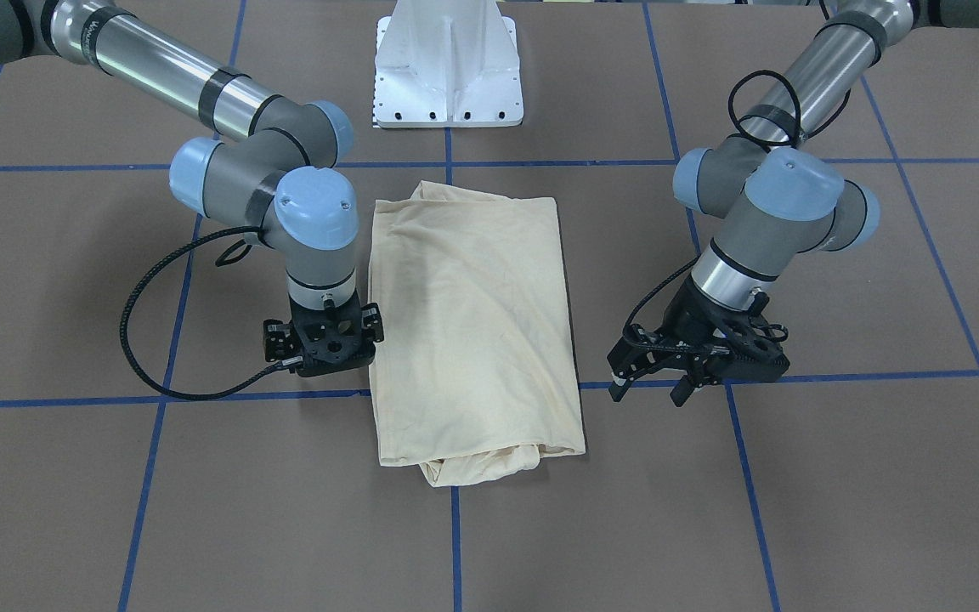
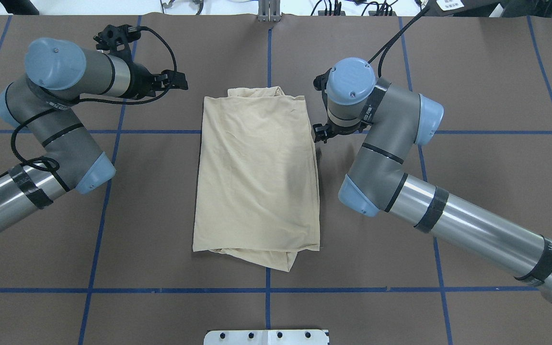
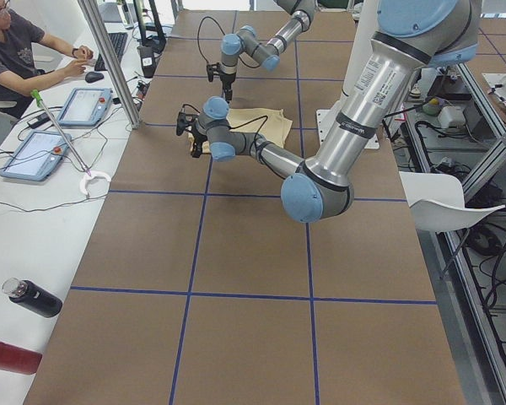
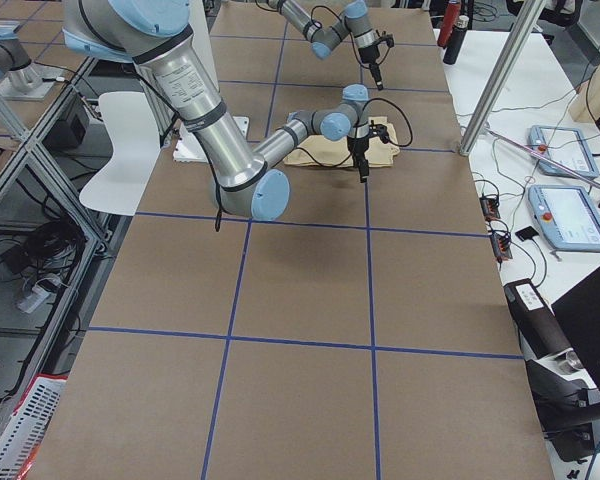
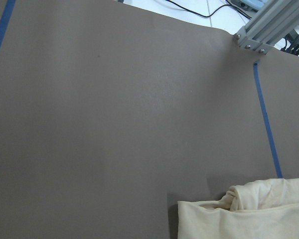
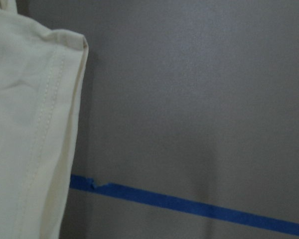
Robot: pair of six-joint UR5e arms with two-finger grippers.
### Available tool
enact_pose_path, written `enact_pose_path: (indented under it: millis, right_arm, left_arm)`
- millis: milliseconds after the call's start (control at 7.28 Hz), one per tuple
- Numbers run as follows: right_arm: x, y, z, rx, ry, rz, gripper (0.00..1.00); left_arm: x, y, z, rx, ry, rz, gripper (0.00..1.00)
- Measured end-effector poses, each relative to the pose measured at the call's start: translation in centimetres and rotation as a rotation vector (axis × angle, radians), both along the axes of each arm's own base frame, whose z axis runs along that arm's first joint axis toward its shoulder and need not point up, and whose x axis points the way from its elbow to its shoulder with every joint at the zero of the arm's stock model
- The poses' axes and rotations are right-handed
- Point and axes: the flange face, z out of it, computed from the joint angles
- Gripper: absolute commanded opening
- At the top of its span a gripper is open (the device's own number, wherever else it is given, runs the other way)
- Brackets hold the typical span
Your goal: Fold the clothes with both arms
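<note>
At the middle of the brown surface (image 1: 795, 510), the pale cream shirt (image 1: 472, 323) is shown folded into a long rectangle, a plain face upward, with bunched cloth protruding at both short ends. A white pedestal base (image 1: 449, 76) is seen beyond the end nearer the robot. The left end effector (image 1: 647, 393) is held tilted above a blue tape line (image 1: 880, 375), near one long edge of the shirt but apart from it. Its fingers (image 1: 619, 378) are spread, with nothing between them. The right end effector (image 1: 328, 340) is pointed straight down just beside the opposite long edge. Its fingers are spread, but it cannot be told whether the cloth is touched. In the right wrist view, a stitched corner of the shirt is seen at the left, beside bare surface.
</note>
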Motion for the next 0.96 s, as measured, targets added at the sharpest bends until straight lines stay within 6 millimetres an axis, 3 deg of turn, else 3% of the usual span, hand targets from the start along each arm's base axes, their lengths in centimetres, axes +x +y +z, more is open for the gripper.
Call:
enact_pose_path:
  millis: [275,550,687,962]
  right_arm:
    - [2.0,-0.4,-2.0,-0.005,-0.06,-0.006,1.0]
    - [3.7,1.6,-2.7,-0.038,-0.128,0.002,1.0]
    - [4.8,3.4,-3.0,-0.08,-0.177,0.012,1.0]
    - [6.0,7.3,-5.0,-0.177,-0.274,0.055,1.0]
  left_arm:
    - [0.0,0.4,-0.3,-0.002,0.01,0.017,1.0]
    - [-0.6,2.4,-1.9,-0.026,0.068,0.052,1.0]
    - [-0.6,4.5,-2.7,-0.073,0.121,0.077,1.0]
    - [1.3,11.1,-4.2,-0.214,0.23,0.128,1.0]
